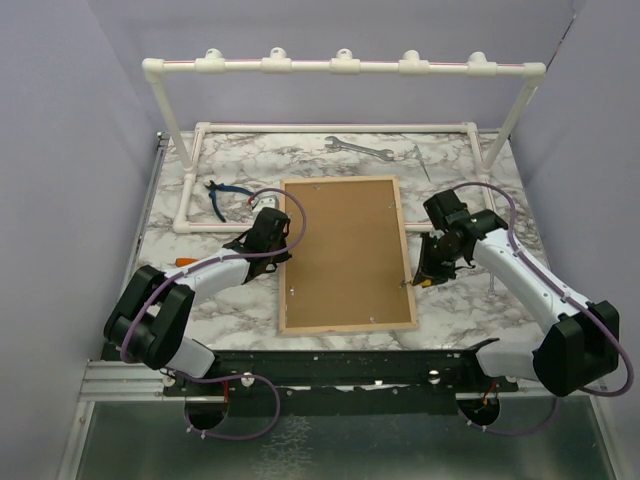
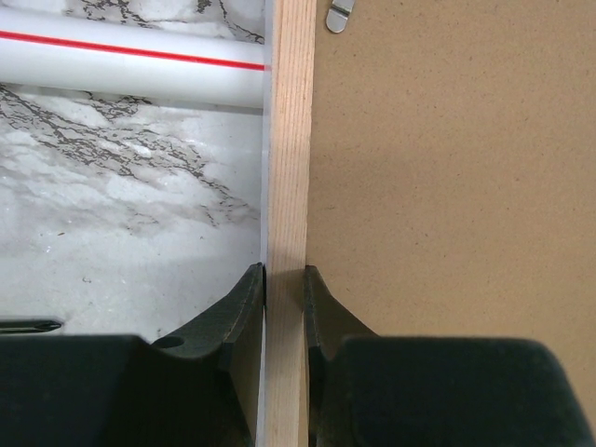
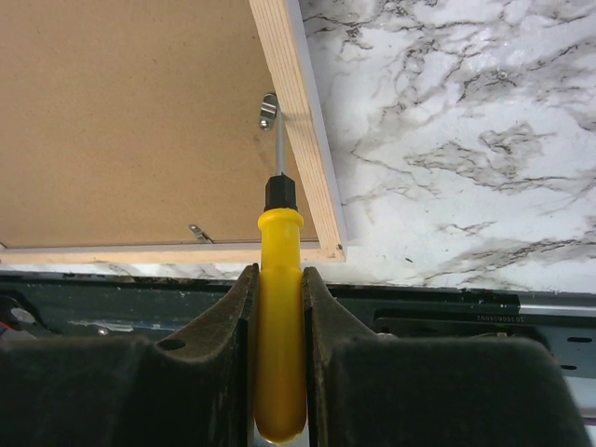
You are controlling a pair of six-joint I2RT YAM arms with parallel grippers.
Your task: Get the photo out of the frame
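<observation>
The frame (image 1: 348,255) is shown with a brown back and pale wood rim. The worktop (image 3: 466,140) is veined grey on white marble. The screwdriver (image 3: 279,317) is coloured yellow, its collar black.

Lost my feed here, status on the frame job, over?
Left gripper shut on frame rim. Right gripper shut on screwdriver, tip at clip. Frame face down, back on, photo hidden.

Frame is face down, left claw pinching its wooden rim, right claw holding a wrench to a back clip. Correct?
Not a wrench: the right claw holds a yellow screwdriver, tip at the clip, per the right wrist view. The rest stands.
</observation>
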